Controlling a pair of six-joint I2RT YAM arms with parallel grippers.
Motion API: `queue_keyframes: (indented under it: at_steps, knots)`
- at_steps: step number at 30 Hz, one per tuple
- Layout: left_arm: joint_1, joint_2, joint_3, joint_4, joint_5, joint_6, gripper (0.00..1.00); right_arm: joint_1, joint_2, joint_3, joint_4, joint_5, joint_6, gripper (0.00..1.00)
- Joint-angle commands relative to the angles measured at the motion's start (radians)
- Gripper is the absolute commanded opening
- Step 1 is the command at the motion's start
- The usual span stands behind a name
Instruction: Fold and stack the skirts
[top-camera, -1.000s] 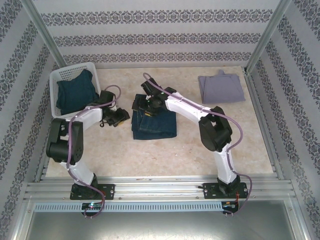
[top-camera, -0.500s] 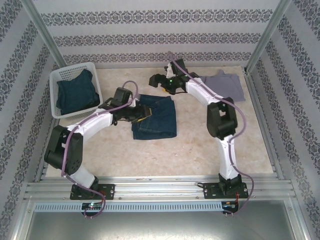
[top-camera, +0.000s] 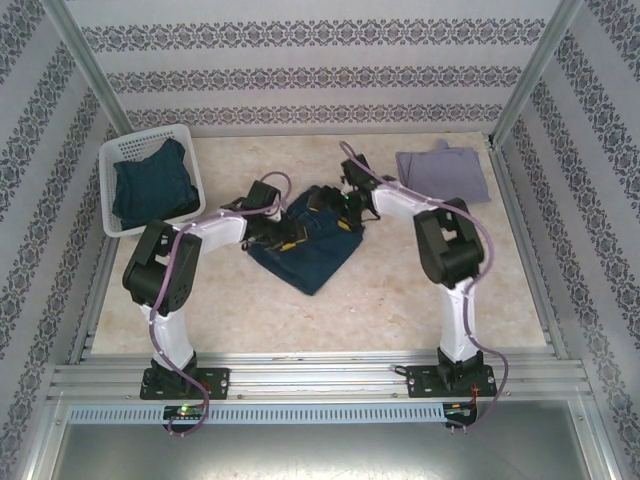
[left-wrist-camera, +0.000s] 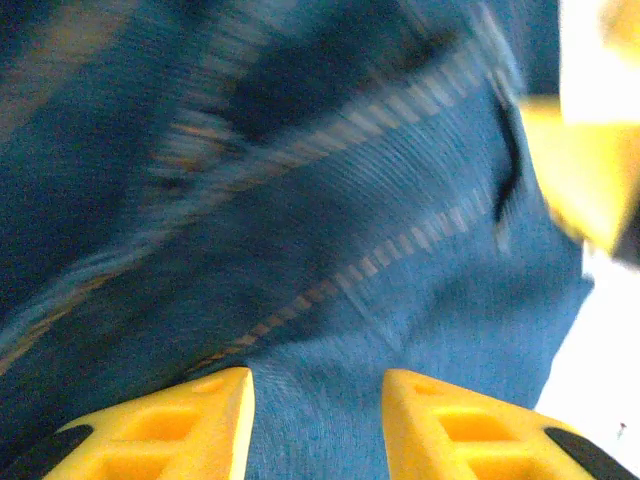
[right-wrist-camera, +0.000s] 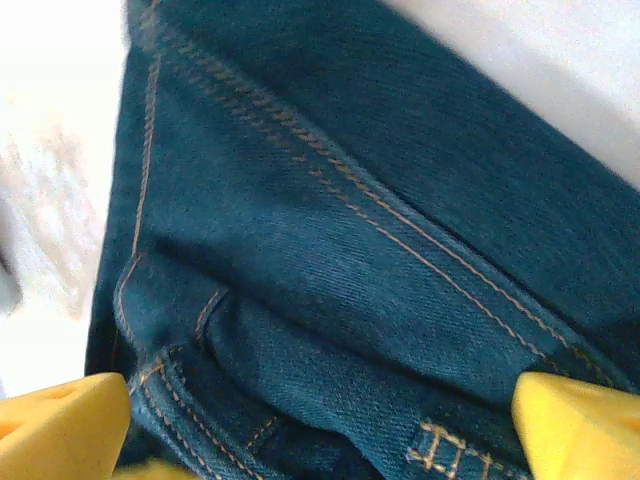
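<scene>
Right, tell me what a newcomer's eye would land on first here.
A rumpled dark blue pair of jeans sits mid-table, with the left gripper pinching its cloth and the right gripper spread wide above its stitched seams. A folded grey-lavender skirt lies at the far right, and a white mesh basket at the far left holds another dark teal garment.

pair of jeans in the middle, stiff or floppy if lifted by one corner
Probably floppy: the pair of jeans lies rumpled and skewed. Likely heavy for cloth, judging by its thick stitched seams. Coarse weave, so probably not slippery.
</scene>
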Motion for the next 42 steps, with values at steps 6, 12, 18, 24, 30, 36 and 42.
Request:
queue_keyframes:
  at_steps: [6,12,18,24,30,36,42]
  knots:
    - [0.050,-0.002,0.186,-0.205,0.005,0.203,0.49,0.100,-0.323,-0.312,0.223,0.232,-0.012,0.95]
    - [0.074,-0.204,0.033,-0.182,-0.058,0.093,0.55,0.080,-0.250,-0.174,0.057,0.085,-0.489,0.79]
    - [0.103,-0.319,-0.130,-0.156,-0.111,0.007,0.56,0.079,-0.068,0.026,-0.031,0.027,-0.582,0.58]
    - [0.112,-0.337,-0.187,-0.194,-0.141,0.002,0.55,0.080,0.068,0.163,-0.088,-0.062,-0.606,0.50]
    - [0.122,-0.325,-0.205,-0.169,-0.139,-0.011,0.55,0.090,0.130,0.220,-0.091,-0.097,-0.588,0.43]
    - [0.132,-0.284,-0.204,-0.157,-0.132,0.006,0.53,0.096,0.098,0.221,-0.071,-0.048,-0.597,0.09]
    - [0.143,-0.246,-0.201,-0.133,-0.100,0.011,0.50,0.104,-0.035,0.295,-0.177,0.045,-0.691,0.00]
